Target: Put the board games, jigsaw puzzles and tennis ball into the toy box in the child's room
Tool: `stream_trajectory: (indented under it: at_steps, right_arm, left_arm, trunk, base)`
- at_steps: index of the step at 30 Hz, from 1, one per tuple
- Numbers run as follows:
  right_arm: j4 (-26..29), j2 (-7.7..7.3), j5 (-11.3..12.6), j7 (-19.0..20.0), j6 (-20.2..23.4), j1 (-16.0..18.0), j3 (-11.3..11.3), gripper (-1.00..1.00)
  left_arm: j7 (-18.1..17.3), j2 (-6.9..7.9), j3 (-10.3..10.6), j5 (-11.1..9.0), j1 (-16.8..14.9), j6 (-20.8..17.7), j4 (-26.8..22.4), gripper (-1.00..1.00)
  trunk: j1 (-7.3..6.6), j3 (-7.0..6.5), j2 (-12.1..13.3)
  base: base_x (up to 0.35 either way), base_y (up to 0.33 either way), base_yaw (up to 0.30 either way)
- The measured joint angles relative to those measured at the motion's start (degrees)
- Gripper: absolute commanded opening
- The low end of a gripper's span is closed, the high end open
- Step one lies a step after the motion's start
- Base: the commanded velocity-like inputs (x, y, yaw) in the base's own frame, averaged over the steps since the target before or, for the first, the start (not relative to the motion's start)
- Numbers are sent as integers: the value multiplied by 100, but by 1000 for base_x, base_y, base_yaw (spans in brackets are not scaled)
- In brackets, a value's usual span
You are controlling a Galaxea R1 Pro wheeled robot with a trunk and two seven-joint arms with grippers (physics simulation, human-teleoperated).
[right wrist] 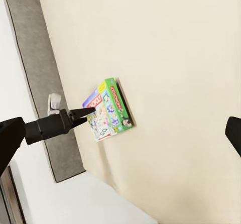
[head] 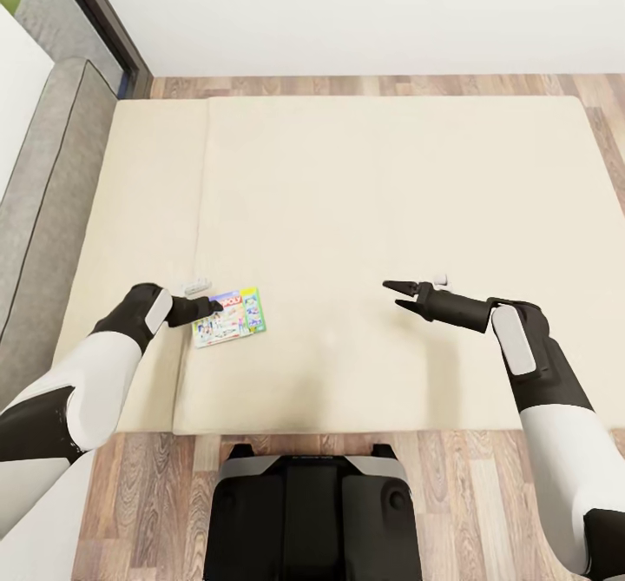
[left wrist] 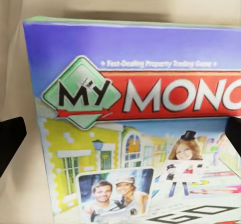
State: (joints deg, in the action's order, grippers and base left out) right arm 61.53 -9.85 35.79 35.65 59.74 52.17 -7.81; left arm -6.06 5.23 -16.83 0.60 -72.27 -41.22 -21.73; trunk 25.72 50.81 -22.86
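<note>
One board game (head: pixel 230 318), a flat box with a green edge and a busy "MY MONO…" cover, lies on the cream bed (head: pixel 373 190) near its front left. My left gripper (head: pixel 207 308) is open at the box's left edge, low over the mattress. In the left wrist view the cover (left wrist: pixel 135 113) is very close, with a dark fingertip (left wrist: pixel 11 136) at each side of it. The right wrist view shows the same box (right wrist: pixel 108 111) with the left gripper (right wrist: pixel 85 116) pointing at it. Further right, my right gripper (head: pixel 395 294) hangs open over bare mattress, holding nothing.
A grey padded panel (head: pixel 48 207) runs along the bed's left side. Wood-plank floor (head: pixel 156 494) lies in front of the bed and behind it, below a white wall. A dark door frame (head: pixel 95 8) stands at the far left. My base (head: pixel 308 511) is at the bed's front edge.
</note>
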Motion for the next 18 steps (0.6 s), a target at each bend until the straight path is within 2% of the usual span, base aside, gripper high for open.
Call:
stream_trajectory:
  at_steps: [9,18]
  right_arm:
    - [0,0,3,4,0,0,-7,100]
    - [0,0,3,5,0,0,-3,100]
  left_arm:
    - [-27,15,9,-87,0,-239,-189,100]
    - [-97,33,-1,-89,0,-247,-200,100]
  trunk:
    - [-5,72,-3]
    - [-5,86,-4]
  base:
    - [0,0,0]
    - [0,0,0]
